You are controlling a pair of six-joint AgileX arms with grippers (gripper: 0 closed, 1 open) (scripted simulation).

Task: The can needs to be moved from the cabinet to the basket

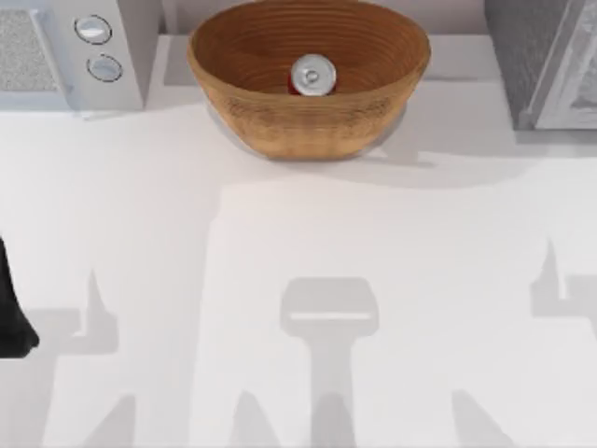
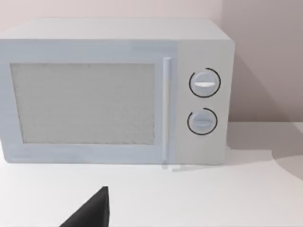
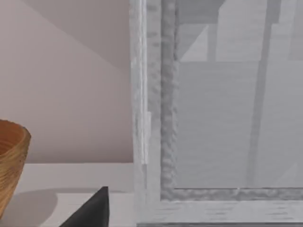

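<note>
Can stands upright inside the basket, silver top up, near the bowl's middle; top centre of the top view. Basket rests on the white surface. Cabinet at upper right corner, well apart from the basket; right wrist view faces its pale framed door with the basket edge at lower left. White microwave at upper left. Left arm parked at left edge. End effector state, both arms: cannot tell.
</note>
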